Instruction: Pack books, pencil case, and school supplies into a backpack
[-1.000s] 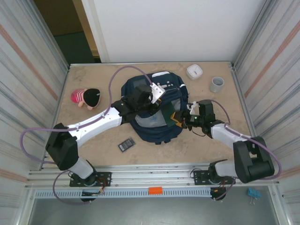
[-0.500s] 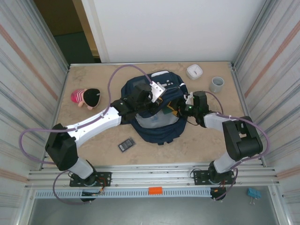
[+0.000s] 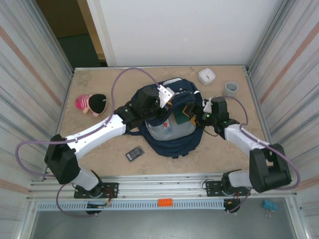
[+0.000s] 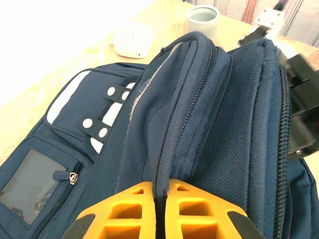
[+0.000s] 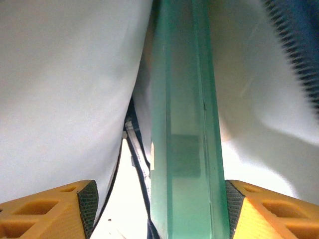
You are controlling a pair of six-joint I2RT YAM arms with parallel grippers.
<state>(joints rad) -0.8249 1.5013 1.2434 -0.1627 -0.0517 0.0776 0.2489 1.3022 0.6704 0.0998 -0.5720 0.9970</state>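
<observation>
The navy backpack lies mid-table with its top opening held up. My left gripper is shut on a fabric ridge beside the zip of the backpack. The dark green book stands on edge in the opening. My right gripper is open around the green book, with a gap at its left pad. A black rectangle lies on the table in front of the pack. The pencil case is out of view.
A white round device and a grey cup stand at the back right. A plush doll lies at the left. Metal walls close in both sides of the table.
My right gripper carried the green book further into the backpack's opening and its jaws spread apart, letting go of the green book. My left gripper kept its hold and raised the opening slightly.
</observation>
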